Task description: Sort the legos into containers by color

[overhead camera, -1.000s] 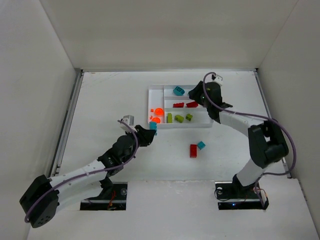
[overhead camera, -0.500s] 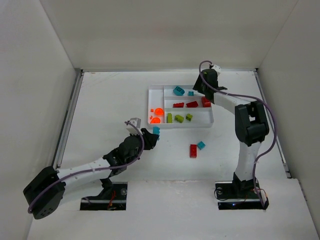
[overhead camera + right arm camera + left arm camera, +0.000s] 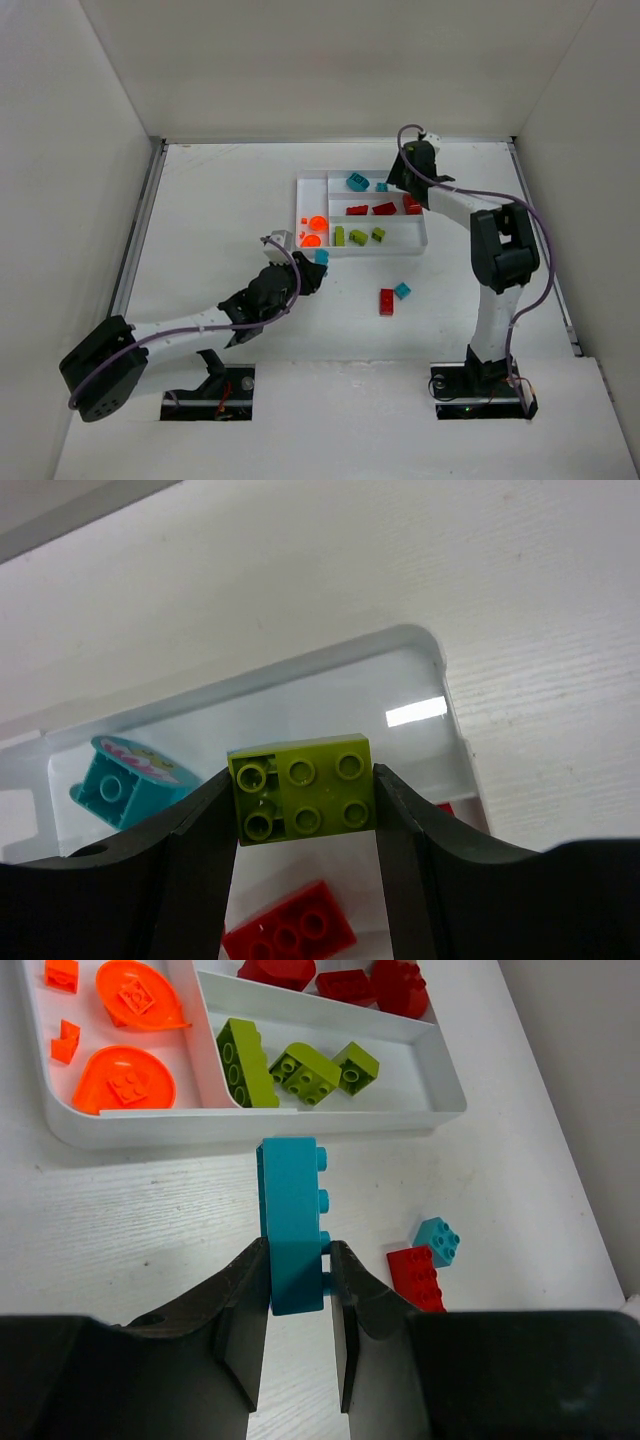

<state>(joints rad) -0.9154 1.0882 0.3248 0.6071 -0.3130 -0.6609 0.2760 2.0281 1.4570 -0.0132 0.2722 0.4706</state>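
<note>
Left fingers (image 3: 245,1295) have carried a clamped teal brick (image 3: 290,1210) toward the tray (image 3: 380,1122); right fingers (image 3: 200,835) clamp a lime brick (image 3: 303,795). Both look light and slick, best gripped across flat sides.

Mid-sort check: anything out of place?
Nothing spilled or damaged. One oddity: the right gripper holds a lime green brick over the far teal and red slots of the tray, not over the near slot where the other green bricks lie.

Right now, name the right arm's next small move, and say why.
Probably swing the right tool toward the near slot. It grips a green brick above a teal piece and a red brick, while the other greens lie in that near slot.
</note>
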